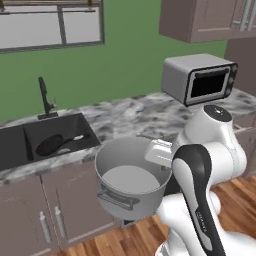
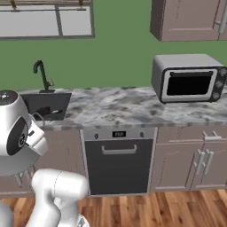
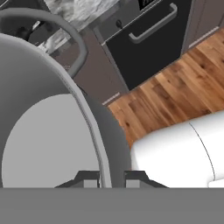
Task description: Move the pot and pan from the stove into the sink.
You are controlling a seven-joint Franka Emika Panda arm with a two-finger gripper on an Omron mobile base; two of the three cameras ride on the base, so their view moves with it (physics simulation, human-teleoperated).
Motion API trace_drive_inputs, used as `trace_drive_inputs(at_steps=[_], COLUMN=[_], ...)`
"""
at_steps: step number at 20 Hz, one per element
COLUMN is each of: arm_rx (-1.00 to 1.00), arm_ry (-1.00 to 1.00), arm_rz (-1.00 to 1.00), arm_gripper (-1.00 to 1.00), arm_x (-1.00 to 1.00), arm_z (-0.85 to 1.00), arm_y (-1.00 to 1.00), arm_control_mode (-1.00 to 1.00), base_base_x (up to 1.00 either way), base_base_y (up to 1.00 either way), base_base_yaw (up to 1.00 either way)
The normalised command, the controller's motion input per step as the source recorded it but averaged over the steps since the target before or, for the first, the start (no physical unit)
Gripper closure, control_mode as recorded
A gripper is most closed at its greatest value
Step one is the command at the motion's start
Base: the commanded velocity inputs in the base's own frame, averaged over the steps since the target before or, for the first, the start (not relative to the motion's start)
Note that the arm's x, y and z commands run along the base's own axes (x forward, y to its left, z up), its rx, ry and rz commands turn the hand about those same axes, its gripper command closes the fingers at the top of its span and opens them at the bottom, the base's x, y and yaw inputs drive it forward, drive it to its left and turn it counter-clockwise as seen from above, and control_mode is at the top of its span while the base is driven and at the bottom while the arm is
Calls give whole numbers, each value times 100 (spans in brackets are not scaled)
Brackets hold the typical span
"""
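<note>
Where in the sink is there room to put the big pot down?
The pan lies across the sink floor, handle toward the right wall, so it's crowded there. Bare floor shows behind it by the faucet. The gripper grips the pot rim.

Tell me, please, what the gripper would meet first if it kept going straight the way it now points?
The gripper, shut on the pot rim, looks past it toward the cabinet front beside the dishwasher. That would probably come first, though depth is unclear.
</note>
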Motion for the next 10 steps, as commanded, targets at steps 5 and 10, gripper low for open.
trace_drive_inputs(at_steps=[5,10], arm_rx=[0,0], arm_ry=[0,0], arm_rz=[0,0], arm_gripper=[100,100], arm_x=[0,0], arm_z=[0,0], arm_y=[0,0], arm_control_mode=[100,100], base_base_x=[2,12], base_base_y=[-29,-5], base_base_yaw=[0,0])
